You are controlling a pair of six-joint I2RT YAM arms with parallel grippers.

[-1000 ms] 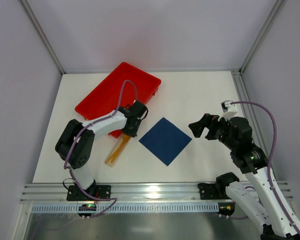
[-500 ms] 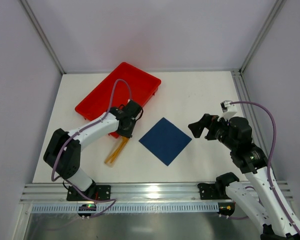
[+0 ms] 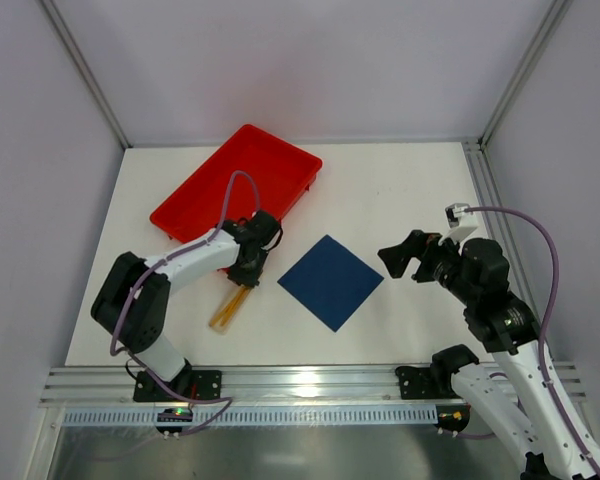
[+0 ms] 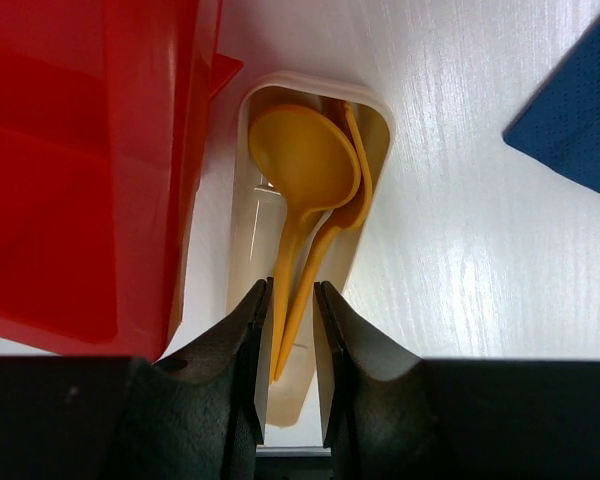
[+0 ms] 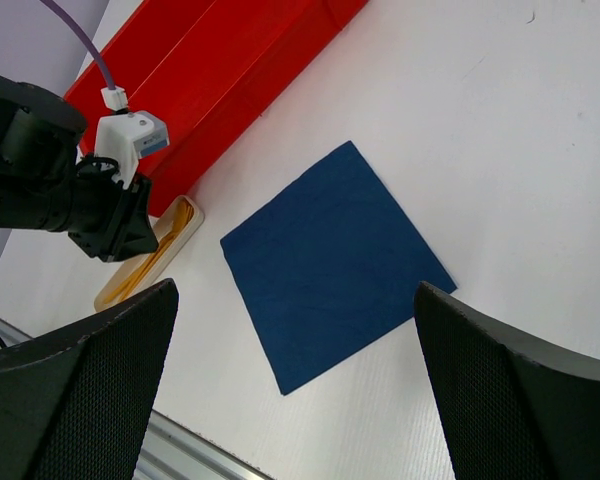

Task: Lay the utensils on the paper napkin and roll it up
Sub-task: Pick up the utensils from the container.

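Slim orange utensils (image 4: 305, 170), spoon bowls at the far end, lie together in a pale beige holder (image 4: 378, 130) beside the red tray. My left gripper (image 4: 292, 290) hangs over their handles, jaws narrowly open. The handles run between the two pads, and a thin gap still shows at the right pad. From above, the left gripper (image 3: 248, 266) covers the upper end of the utensils (image 3: 230, 305). The dark navy paper napkin (image 3: 330, 282) lies flat mid-table with nothing on it. My right gripper (image 3: 405, 255) hovers wide open at its right corner, holding nothing; the right wrist view looks down on the napkin (image 5: 330, 265).
The red tray (image 3: 235, 185) lies tilted at the back left, its long wall (image 4: 60, 150) close to the left of the holder. An aluminium rail (image 3: 310, 385) runs along the near table edge. The left arm's purple cable (image 3: 238, 190) arches over the tray.
The left arm has drawn back from the tray edge toward the near side, bringing its gripper over the utensil handles. The utensils and the napkin have not moved. The right arm barely shifted.
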